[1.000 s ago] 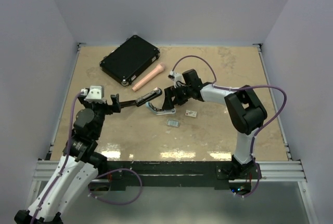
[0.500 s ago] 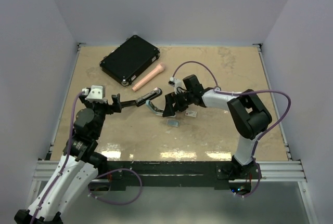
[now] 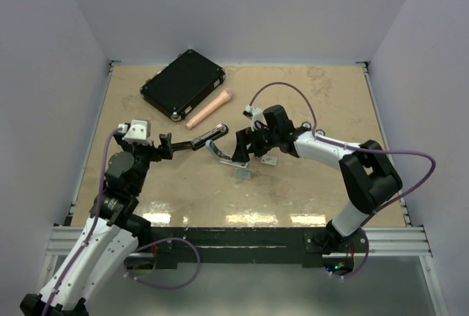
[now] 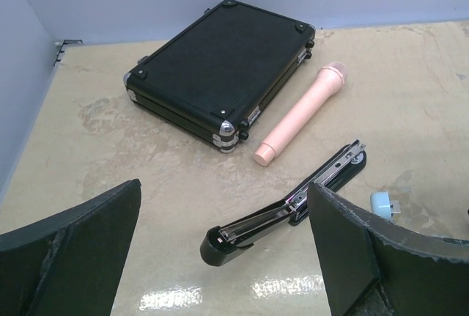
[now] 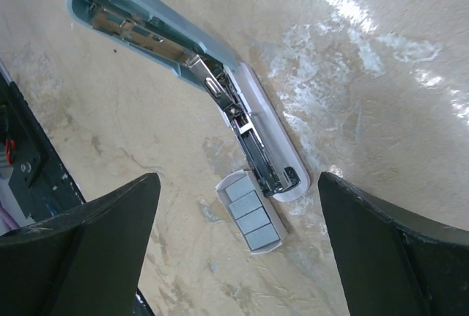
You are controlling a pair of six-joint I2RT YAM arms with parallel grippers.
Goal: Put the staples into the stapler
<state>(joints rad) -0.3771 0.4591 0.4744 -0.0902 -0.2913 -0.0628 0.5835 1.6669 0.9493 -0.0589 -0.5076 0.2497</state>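
A small white tray of staples (image 5: 251, 212) holds several flat grey blocks side by side; it lies on the table against the tip of the open light-blue stapler (image 5: 220, 85). My right gripper (image 5: 242, 265) hangs open above the tray, one finger on each side, touching nothing. From above, the staples (image 3: 244, 174) lie just near of the right gripper (image 3: 240, 158). A black stapler (image 4: 286, 210) lies hinged open, its magazine rail showing, beyond my open and empty left gripper (image 4: 220, 272). The top view shows the left gripper (image 3: 167, 147) just left of that black stapler (image 3: 207, 138).
A black hard case (image 3: 183, 83) lies at the back left with a pink cylinder (image 3: 209, 109) beside it. A small white card or box (image 3: 270, 160) sits right of the light-blue stapler (image 3: 226, 155). White walls enclose the table.
My right gripper has moved nearer and slightly higher, from over the light-blue stapler to above the staples tray, and its forearm has swung out. The left arm has not moved.
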